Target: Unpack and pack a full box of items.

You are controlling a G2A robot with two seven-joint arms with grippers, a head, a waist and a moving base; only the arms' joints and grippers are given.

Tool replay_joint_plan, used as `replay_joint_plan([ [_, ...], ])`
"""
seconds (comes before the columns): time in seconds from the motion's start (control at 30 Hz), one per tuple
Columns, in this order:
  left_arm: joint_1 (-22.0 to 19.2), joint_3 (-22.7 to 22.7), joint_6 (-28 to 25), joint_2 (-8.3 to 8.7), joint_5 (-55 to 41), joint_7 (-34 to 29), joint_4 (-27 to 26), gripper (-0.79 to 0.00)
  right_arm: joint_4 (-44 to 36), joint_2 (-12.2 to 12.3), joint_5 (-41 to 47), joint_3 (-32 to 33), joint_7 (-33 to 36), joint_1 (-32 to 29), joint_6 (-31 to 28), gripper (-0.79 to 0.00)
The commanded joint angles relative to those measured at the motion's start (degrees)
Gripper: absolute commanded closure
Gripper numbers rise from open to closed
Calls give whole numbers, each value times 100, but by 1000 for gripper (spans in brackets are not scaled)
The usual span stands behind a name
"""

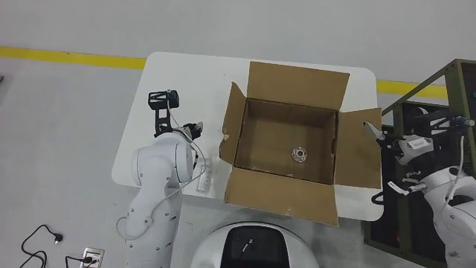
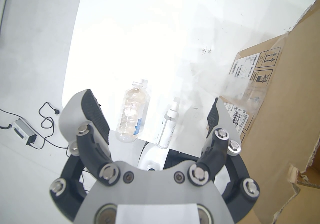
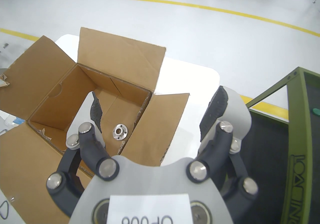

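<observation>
An open cardboard box (image 1: pixel 286 89) stands in the middle of the white table (image 1: pixel 186 74), flaps spread outward. On its floor lies a small round metal flange (image 1: pixel 298 152), also seen at the box bottom in the right wrist view (image 3: pixel 120 131). My right gripper (image 3: pixel 157 95) hovers open over the box's right flap (image 3: pixel 155 120), with nothing between its fingers. My left gripper (image 2: pixel 152 100) is open and empty above the table's left part, beside the box (image 2: pixel 275 100). Below it a clear plastic bottle (image 2: pixel 132 115) and a small spray bottle (image 2: pixel 167 127) lie side by side near the table's front edge.
A dark green-framed cart (image 1: pixel 446 119) stands right of the table, close under the right arm (image 3: pixel 300 135). A power adapter with cables (image 2: pixel 25 132) lies on the floor to the left. The table left of the box is otherwise bare.
</observation>
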Motion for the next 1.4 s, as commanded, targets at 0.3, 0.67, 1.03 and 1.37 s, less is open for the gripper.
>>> replay_joint_plan([
  [0.3,0,0,0,0,0,0,0,-785,283,6,-1266,-1568,1483,1070,125,-785],
  [0.67,0,0,0,0,0,0,0,-785,428,-20,-1322,-1834,1543,1262,232,-785],
  [1.03,0,0,0,0,0,0,0,-785,405,-21,-1316,-1851,1511,1258,207,-785],
  [1.37,0,0,0,0,0,0,0,-785,520,-104,-1705,-2815,1804,1708,30,-785],
])
